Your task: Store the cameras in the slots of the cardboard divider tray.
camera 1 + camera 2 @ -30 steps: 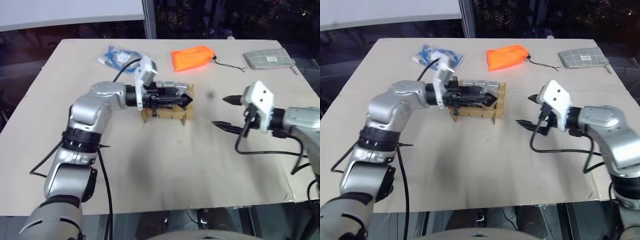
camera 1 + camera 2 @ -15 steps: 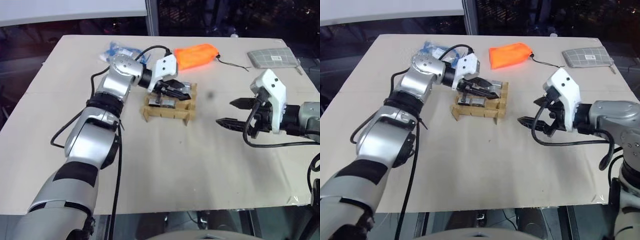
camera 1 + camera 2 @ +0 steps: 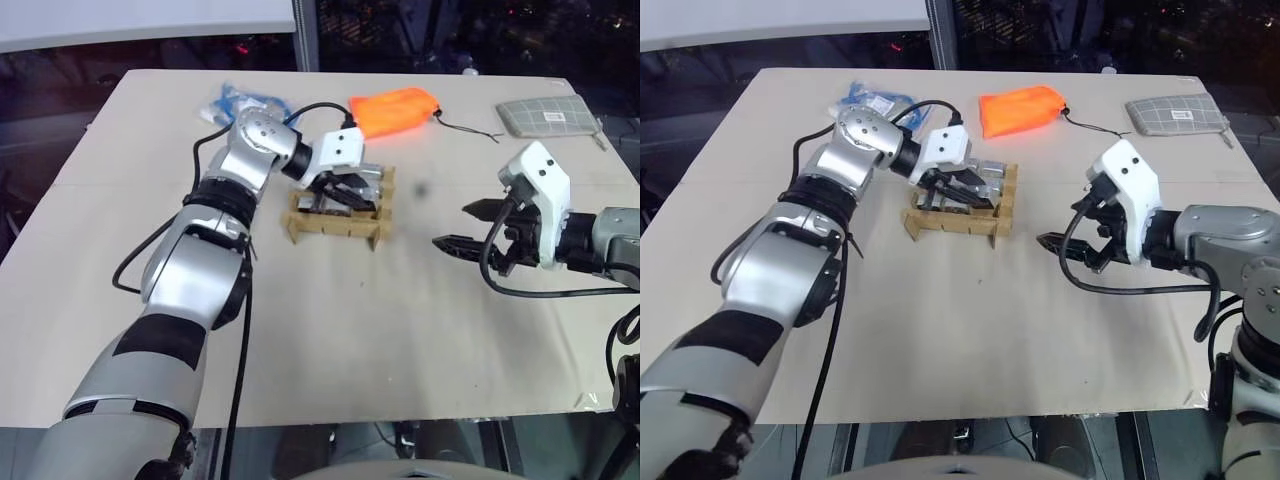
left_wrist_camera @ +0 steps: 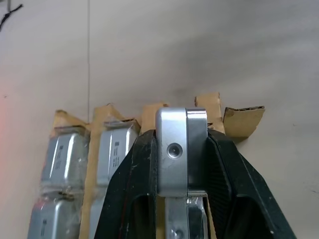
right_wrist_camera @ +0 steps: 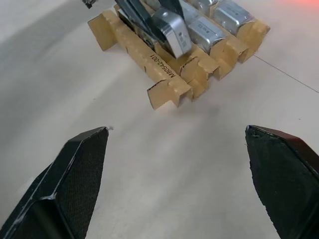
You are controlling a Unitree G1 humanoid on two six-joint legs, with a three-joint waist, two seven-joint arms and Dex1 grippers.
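The cardboard divider tray (image 3: 336, 224) sits mid-table, tan-brown, with silver-grey cameras (image 4: 65, 157) in several of its slots. My left gripper (image 3: 336, 192) tilts down over the tray's near row, shut on a camera (image 4: 172, 148) whose silver body stands upright between the black fingers (image 4: 128, 199), right above a slot. In the right wrist view the held camera (image 5: 172, 31) leans at the tray's (image 5: 164, 88) edge row. My right gripper (image 3: 463, 227) hovers to the right of the tray, open, nothing between its fingertips (image 5: 84, 149).
An orange pouch (image 3: 392, 112) lies behind the tray, a bagged blue cable (image 3: 240, 102) at the back left, a grey gridded pouch (image 3: 548, 116) at the back right. Bare tabletop (image 3: 380, 330) spreads in front of the tray.
My left arm has swung its elbow up and the gripper has turned from lying level across the tray to tilting down into it, still holding the camera. The right gripper has rolled but stayed in place.
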